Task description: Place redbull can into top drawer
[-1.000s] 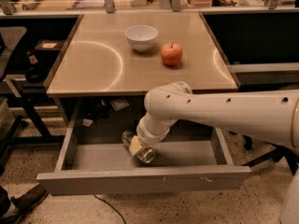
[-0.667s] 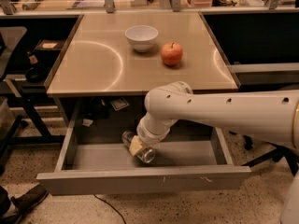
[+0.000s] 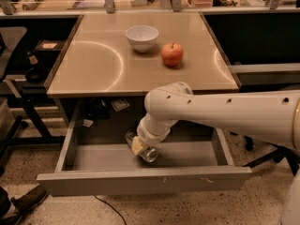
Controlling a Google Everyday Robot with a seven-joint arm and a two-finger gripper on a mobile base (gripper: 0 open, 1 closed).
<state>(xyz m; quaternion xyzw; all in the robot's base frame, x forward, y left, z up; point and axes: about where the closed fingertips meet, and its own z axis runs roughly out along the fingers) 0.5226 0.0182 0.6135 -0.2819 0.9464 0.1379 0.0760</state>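
Observation:
The top drawer (image 3: 140,179) is pulled out below the tan tabletop, its grey front panel facing me. The redbull can (image 3: 149,153), slim and silver, lies tilted low inside the drawer near its middle. My gripper (image 3: 140,146) reaches down into the drawer from the right and sits right at the can, covering its middle. Both ends of the can stick out beside the gripper. The white arm crosses in front of the tabletop's front edge.
A white bowl (image 3: 142,37) and a red apple (image 3: 172,54) stand on the tan tabletop (image 3: 93,64). Small papers lie inside the drawer (image 3: 119,105), toward its back left. Black frames stand at the left, a chair base at the right.

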